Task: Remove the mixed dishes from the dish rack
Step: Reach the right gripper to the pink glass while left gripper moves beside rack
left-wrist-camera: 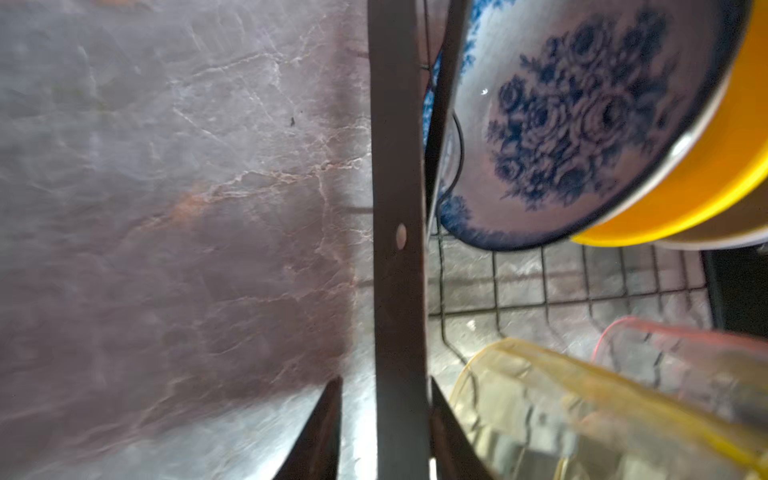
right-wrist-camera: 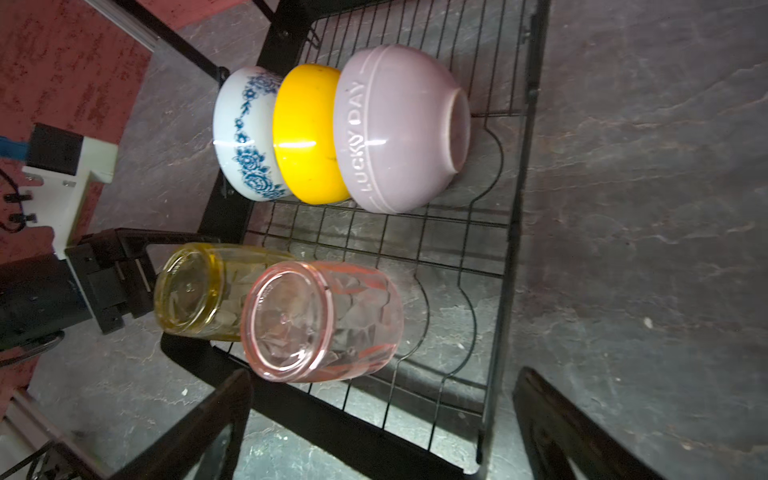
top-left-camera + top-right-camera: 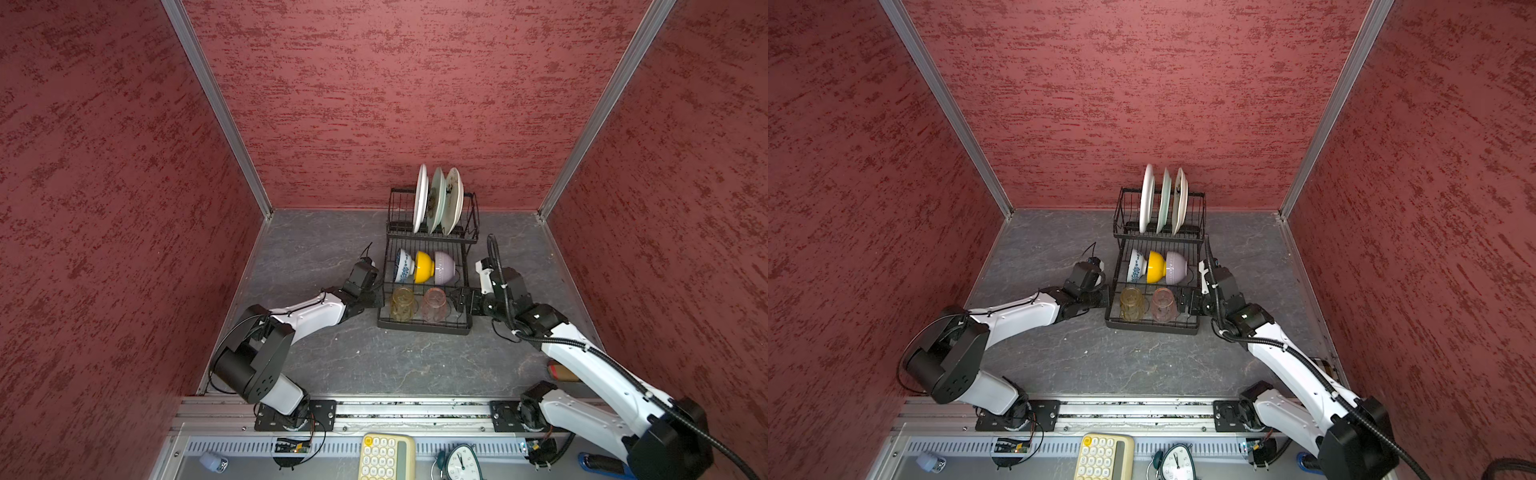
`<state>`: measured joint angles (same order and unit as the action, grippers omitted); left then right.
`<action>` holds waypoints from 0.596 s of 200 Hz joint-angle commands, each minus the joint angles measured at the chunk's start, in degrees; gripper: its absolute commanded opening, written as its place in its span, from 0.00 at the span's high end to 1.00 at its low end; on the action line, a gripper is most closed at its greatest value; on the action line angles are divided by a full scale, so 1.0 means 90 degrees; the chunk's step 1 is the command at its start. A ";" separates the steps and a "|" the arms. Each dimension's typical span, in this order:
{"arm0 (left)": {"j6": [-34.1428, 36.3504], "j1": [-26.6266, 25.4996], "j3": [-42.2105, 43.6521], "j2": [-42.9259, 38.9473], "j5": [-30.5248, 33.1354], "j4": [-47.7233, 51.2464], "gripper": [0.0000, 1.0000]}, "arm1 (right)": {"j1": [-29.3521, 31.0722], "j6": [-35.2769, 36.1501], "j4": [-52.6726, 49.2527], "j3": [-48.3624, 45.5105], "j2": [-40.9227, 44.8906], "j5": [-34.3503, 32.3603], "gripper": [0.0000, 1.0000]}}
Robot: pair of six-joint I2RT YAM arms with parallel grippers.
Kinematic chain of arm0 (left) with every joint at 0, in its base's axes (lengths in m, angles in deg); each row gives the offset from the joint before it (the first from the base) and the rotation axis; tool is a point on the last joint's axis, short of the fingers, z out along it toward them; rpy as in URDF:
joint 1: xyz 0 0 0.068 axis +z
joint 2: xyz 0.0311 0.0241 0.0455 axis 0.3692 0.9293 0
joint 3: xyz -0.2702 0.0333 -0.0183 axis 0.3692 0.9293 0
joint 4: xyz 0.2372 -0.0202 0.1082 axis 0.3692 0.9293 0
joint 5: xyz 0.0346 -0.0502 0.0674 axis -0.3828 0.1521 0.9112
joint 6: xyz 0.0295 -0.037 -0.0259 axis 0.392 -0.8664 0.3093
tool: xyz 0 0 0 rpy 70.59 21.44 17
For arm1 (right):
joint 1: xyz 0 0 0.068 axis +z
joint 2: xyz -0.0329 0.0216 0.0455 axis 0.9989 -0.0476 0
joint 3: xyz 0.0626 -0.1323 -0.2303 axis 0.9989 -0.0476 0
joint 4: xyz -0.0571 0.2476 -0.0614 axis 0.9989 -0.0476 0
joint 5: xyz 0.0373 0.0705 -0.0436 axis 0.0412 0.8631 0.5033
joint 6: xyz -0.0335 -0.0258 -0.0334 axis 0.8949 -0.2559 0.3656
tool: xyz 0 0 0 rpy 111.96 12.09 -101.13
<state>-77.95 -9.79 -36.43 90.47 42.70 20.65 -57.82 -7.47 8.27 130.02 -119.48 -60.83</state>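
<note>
The black wire dish rack (image 3: 424, 330) stands at the back middle of the grey table. Three plates (image 3: 436, 199) stand on edge in its upper basket. On the lower grid lie a blue-white bowl (image 3: 403, 266), a yellow bowl (image 3: 424, 267) and a lavender bowl (image 2: 399, 129). In front of them an amber tumbler (image 3: 402, 305) and a pink tumbler (image 2: 324, 320) stand upside down. My left gripper (image 1: 385, 380) is at the rack's left side, its fingers loosely astride a black frame bar (image 1: 395, 208). My right gripper (image 2: 384, 374) is wide open at the rack's right side, holding nothing.
Red textured walls close in the left, back and right. A yellow calculator (image 3: 386, 457) and a small clock (image 3: 461, 461) lie on the shelf below the front rail. A brown object (image 3: 561, 372) sits partly hidden behind the right arm.
</note>
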 commanded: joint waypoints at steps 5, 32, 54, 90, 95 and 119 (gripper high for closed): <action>-0.0183 0.0280 0.0252 -0.0411 0.0552 0.0626 0.57 | 0.0384 -0.0387 0.0034 0.0243 -0.0237 -0.0318 0.01; -0.0495 0.0444 0.0551 -0.1038 0.0643 0.0722 0.40 | 0.0776 -0.0523 0.0102 0.0381 -0.0635 -0.0515 0.01; -0.0756 0.0489 0.0773 -0.1618 0.0575 0.0871 0.27 | 0.1052 -0.0718 0.0087 0.0492 -0.0864 -0.0841 0.01; -0.0853 0.0510 0.1017 -0.2561 0.0172 0.1100 0.09 | 0.1308 -0.1184 0.0444 0.0481 -0.1046 -0.0970 0.01; -0.0839 0.0499 0.1031 -0.2675 0.0147 0.1168 0.08 | 0.1364 -0.1253 0.0514 0.0465 -0.1063 -0.1007 0.01; -0.0808 0.0516 0.1031 -0.3103 0.0097 0.1414 0.00 | 0.1554 -0.1441 0.0736 0.0462 -0.1233 -0.1225 0.01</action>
<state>-85.05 -5.34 -27.36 65.73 44.58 30.32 -45.53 -16.70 10.93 132.55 -129.34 -68.08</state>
